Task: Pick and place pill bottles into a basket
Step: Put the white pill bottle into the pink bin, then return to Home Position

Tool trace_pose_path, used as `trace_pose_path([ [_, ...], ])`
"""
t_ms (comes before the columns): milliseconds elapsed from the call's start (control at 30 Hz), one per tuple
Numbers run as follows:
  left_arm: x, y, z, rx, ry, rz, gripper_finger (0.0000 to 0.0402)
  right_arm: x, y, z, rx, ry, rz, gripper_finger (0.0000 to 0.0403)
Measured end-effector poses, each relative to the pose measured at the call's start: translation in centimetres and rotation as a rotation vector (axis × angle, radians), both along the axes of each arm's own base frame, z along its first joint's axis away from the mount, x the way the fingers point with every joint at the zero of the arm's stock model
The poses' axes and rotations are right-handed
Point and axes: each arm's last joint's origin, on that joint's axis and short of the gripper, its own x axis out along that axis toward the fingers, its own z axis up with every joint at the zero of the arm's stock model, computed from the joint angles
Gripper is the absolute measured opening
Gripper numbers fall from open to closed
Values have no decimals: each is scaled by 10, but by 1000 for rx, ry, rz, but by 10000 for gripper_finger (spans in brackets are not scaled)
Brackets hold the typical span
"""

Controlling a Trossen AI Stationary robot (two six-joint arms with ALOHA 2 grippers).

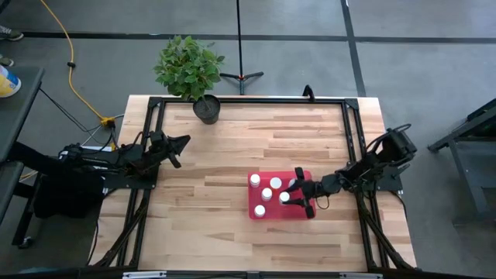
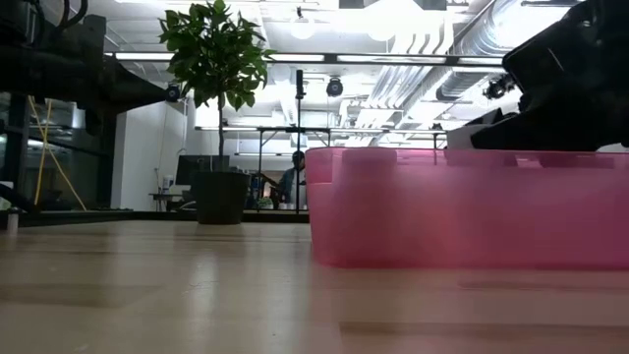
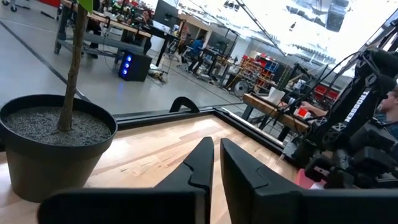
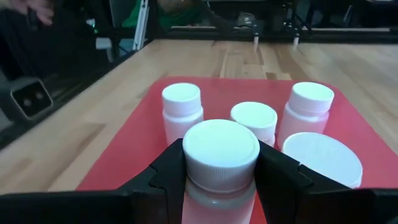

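The red tray [image 1: 298,211] lies on the table right of the middle; it fills the right of the low view [image 2: 462,211]. Several white pill bottles stand upright in it on their bases [image 1: 254,180] [image 1: 266,194] [image 1: 260,210] [image 4: 181,106] [image 4: 308,109]. My right gripper [image 1: 288,197] reaches over the tray from the table's right side and is shut on one more bottle [image 4: 221,152]. My left gripper [image 1: 184,142] waits slightly open and empty at the table's left, off the tray. My right gripper pinches the bottle between its two fingers [image 4: 165,174], at the neck just under the cap [image 4: 194,186]. The fingers come at it nearly level from the table's right side, over the tray. The bottle stays upright. Its base is below the frame, so whether it stands on the tray cannot be told.
A dark round pot with a green plant [image 1: 207,108] stands at the table's far edge, close ahead of my left gripper in its wrist view [image 3: 50,143]. A black frame [image 1: 248,101] runs around the table top. Bare wood lies left of and in front of the tray.
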Motion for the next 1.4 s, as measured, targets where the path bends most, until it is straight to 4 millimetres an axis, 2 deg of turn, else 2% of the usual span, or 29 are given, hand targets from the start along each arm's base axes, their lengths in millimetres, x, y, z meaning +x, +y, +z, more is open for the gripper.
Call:
trace_pose_path([
  [67, 0, 0, 0, 0, 1, 0, 61, -1, 1, 0, -37, -8, 11, 143],
  [200, 0, 0, 0, 1, 2, 0, 24, -1, 2, -1, -42, -1, 34, 143],
  [333, 0, 0, 0, 0, 2, 0, 22, -1, 2, -1, -33, -1, 32, 143],
  [400, 0, 0, 0, -3, -1, 0, 35, -1, 2, -1, -34, -2, 18, 144],
  [500, 0, 0, 0, -22, -13, 2, 66, -1, 1, 0, -19, 0, -7, 172],
  [567, 0, 0, 0, -24, -14, 2, 73, -1, 1, 0, 5, 2, -14, 196],
  [767, 0, 0, 0, -23, -14, 2, 32, -1, 1, 0, 9, 2, -16, 213],
  [967, 0, 0, 0, -22, -13, 1, 24, 0, 1, 0, 10, 3, -21, 190],
  [1100, 0, 0, 0, -31, -19, 1, 65, 0, 0, 3, 38, -26, -30, 171],
  [1200, 0, 0, 0, -31, -19, 1, 77, 1, -3, 21, 116, -161, -74, 154],
  [1400, 0, 0, 0, -21, -12, 1, 34, -11, -14, 40, 90, -275, -154, 105],
])
